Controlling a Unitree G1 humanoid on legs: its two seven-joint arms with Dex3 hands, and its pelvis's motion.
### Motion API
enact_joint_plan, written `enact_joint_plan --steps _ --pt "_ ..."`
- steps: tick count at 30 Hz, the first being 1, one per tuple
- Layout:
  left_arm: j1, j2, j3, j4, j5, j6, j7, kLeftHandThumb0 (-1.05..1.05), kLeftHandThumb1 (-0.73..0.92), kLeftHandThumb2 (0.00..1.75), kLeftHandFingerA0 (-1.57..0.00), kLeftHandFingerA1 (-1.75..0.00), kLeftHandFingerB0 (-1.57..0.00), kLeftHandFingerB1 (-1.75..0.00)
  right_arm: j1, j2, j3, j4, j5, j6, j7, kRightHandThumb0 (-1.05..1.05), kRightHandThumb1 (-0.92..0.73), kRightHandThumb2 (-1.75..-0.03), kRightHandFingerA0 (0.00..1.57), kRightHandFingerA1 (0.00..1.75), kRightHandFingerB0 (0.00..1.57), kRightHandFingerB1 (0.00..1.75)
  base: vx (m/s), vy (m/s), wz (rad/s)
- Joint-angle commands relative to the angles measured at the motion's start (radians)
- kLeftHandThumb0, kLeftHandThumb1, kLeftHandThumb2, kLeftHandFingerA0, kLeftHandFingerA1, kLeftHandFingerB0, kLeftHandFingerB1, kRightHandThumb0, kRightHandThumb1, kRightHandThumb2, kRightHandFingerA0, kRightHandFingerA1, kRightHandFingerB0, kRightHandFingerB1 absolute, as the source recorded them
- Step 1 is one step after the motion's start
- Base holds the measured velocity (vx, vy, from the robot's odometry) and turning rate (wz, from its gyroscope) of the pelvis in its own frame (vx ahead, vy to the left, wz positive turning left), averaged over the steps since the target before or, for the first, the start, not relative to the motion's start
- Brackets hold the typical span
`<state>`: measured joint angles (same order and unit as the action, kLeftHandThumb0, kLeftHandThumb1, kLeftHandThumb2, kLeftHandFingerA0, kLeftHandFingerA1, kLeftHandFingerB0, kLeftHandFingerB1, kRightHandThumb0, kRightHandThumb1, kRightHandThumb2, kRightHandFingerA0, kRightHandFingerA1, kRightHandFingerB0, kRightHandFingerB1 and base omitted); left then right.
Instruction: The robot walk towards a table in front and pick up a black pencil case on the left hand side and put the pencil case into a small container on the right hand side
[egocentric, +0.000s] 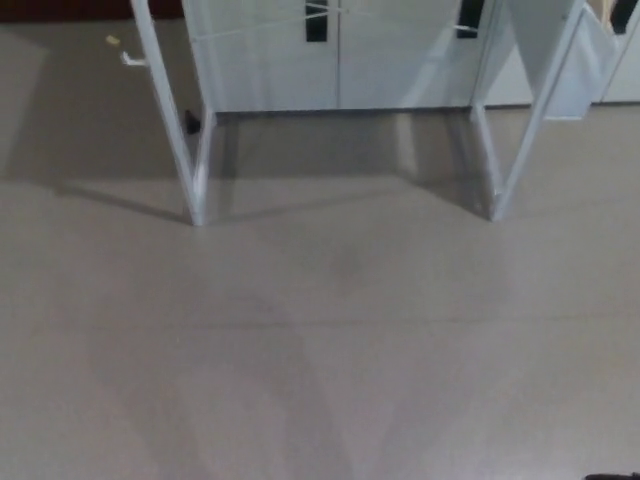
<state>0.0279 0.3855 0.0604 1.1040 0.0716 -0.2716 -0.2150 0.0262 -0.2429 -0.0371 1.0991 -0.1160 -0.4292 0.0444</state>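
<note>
Only the lower part of the table shows in the head view: its white left leg frame (180, 130) and white right leg frame (515, 140) stand on the grey floor ahead of me. The tabletop is above the picture's edge, so the black pencil case and the small container are hidden. Neither of my hands shows; only a dark sliver (612, 477) sits at the bottom right corner, too small to identify.
White cabinet doors (340, 55) with dark handles stand behind the table legs. A small black object (192, 123) lies on the floor by the left leg, and a small yellowish scrap (113, 41) lies far left. Grey floor (330, 340) stretches between me and the table.
</note>
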Motion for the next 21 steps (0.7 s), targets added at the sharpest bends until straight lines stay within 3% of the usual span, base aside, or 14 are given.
enact_joint_plan --steps 1,7,15,21 --pt "0.016 0.012 0.003 0.005 -0.002 -0.015 0.000 -0.41 0.50 0.55 -0.38 -0.40 -0.28 -0.32 0.018 -0.010 0.010 -0.002 -0.009 -0.006 -0.013 -0.28 -0.46 -0.53 0.65 0.52 0.44 0.44 0.31 -0.237 0.06" --pt "0.021 0.019 -0.011 0.007 0.014 -0.015 0.011 -0.44 0.51 0.56 -0.40 -0.39 -0.27 -0.31 0.022 -0.007 0.018 0.011 -0.014 -0.016 -0.034 -0.30 -0.44 -0.53 0.69 0.53 0.46 0.45 0.30 0.004 -0.05" --pt "0.023 0.017 -0.008 0.010 0.002 -0.019 -0.010 -0.43 0.52 0.56 -0.38 -0.42 -0.26 -0.31 0.024 -0.005 0.014 0.026 -0.008 -0.018 -0.030 -0.28 -0.45 -0.53 0.68 0.53 0.46 0.45 0.43 0.196 -0.29" --pt "0.023 0.017 -0.011 0.010 0.002 -0.014 -0.009 -0.43 0.51 0.56 -0.38 -0.40 -0.28 -0.32 0.031 -0.005 0.017 0.027 -0.012 -0.030 -0.029 -0.26 -0.45 -0.53 0.69 0.53 0.46 0.45 0.36 0.109 0.05"
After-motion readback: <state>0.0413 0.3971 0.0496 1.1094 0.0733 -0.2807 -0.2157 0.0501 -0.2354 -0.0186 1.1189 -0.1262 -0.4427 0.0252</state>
